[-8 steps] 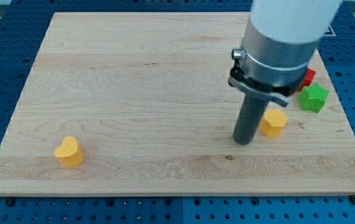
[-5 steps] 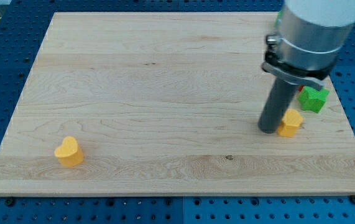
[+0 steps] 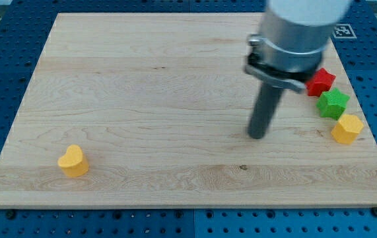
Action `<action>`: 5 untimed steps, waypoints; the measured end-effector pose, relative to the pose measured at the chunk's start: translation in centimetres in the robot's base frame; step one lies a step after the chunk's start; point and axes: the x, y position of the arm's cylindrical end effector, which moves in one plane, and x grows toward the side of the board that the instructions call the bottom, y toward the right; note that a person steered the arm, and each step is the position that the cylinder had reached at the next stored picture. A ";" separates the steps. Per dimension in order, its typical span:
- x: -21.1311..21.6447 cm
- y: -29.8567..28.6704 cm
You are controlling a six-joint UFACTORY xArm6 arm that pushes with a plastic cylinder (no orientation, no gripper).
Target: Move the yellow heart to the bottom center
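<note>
The yellow heart [image 3: 73, 160] lies near the worktop's [image 3: 148, 79] bottom-left corner, well apart from everything else. Right of centre, the rod's tip [image 3: 258, 135] rests on bare wood, touching no block; the arm carries no claw, so there is no grip state to tell. At the view's right edge a red block [image 3: 321, 82], a green block [image 3: 333, 104] and a second yellow block [image 3: 346, 128] sit in a close column. To do this step well, the tip should probably travel round to the heart's left side, then push rightward through its middle along the bottom edge, slowly, so that it does not spin off.
</note>
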 end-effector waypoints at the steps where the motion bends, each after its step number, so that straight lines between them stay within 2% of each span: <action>1: -0.2 -7.1; 4: -0.2 -29.2; 5: 1.7 -32.8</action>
